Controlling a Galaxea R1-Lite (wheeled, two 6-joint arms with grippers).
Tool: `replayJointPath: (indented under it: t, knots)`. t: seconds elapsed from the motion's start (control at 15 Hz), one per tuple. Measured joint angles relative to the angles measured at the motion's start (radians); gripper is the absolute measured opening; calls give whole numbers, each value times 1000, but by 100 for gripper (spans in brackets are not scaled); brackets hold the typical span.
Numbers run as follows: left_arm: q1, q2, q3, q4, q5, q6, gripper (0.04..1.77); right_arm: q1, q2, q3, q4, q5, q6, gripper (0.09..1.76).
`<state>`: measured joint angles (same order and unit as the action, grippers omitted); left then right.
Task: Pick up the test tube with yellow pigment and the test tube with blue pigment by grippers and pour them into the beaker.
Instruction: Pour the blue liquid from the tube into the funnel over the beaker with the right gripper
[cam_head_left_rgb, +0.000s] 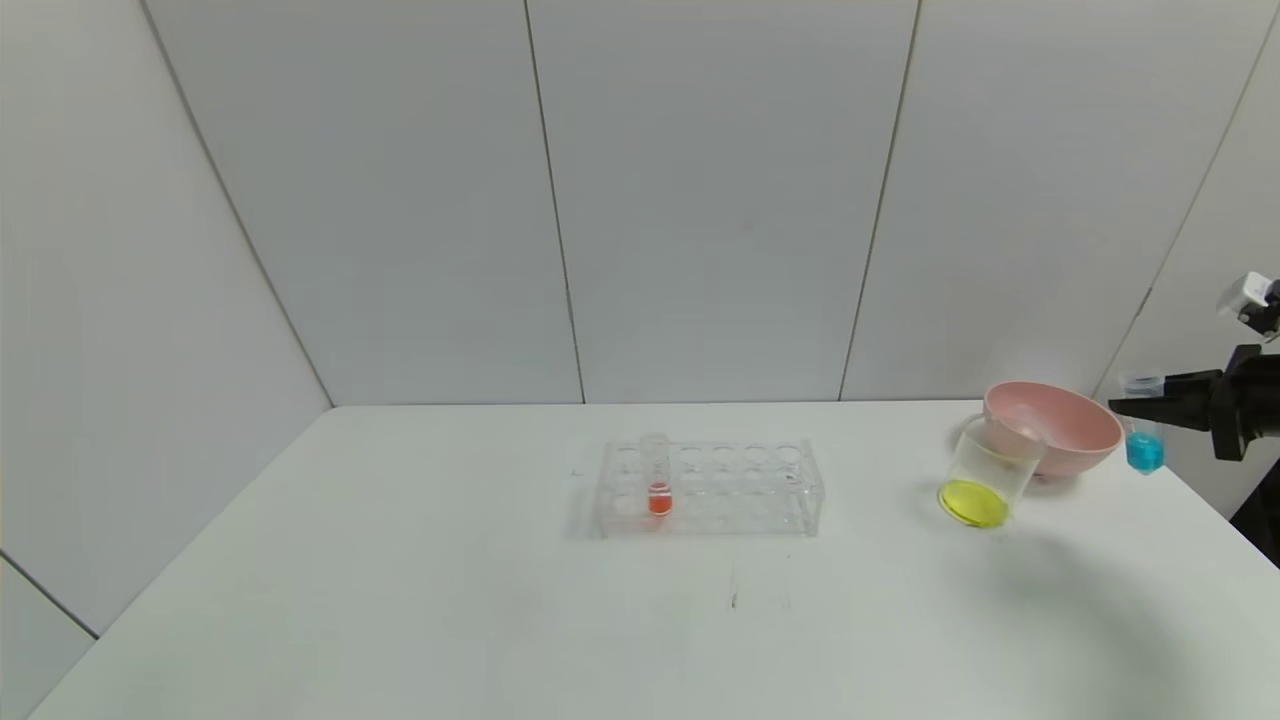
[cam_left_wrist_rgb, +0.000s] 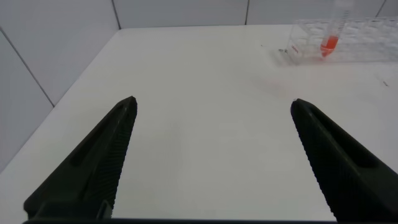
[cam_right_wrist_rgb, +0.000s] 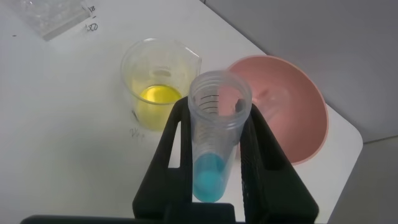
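Note:
My right gripper (cam_head_left_rgb: 1135, 405) is shut on the test tube with blue pigment (cam_head_left_rgb: 1144, 448), held upright in the air at the table's far right, beside the pink bowl. In the right wrist view the tube (cam_right_wrist_rgb: 211, 155) stands between my fingers (cam_right_wrist_rgb: 256, 149), with cyan liquid at its bottom. The beaker (cam_head_left_rgb: 985, 480) stands on the table in front of the bowl and holds yellow liquid; it also shows in the right wrist view (cam_right_wrist_rgb: 158, 87). The test tube with yellow pigment is out of view. My left gripper (cam_left_wrist_rgb: 212, 106) is open and empty above the table's left part.
A pink bowl (cam_head_left_rgb: 1060, 425) sits at the far right behind the beaker. A clear tube rack (cam_head_left_rgb: 710, 488) stands mid-table with one tube of orange-red liquid (cam_head_left_rgb: 657, 480). The table's right edge is close to my right gripper.

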<state>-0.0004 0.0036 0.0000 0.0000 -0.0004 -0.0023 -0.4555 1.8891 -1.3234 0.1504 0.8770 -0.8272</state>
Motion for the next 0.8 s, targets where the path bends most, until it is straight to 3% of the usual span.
replayJointPath:
  t: [0.2, 0.4, 0.8]
  knots:
    - [0, 0, 0, 0, 0, 0, 176, 20, 50, -73, 72, -18, -39, 50]
    - [0, 0, 0, 0, 0, 0, 176, 58, 70, -177, 231, -70, -85, 50]
    - [0, 0, 0, 0, 0, 0, 176, 148, 108, -345, 418, -218, -174, 50]
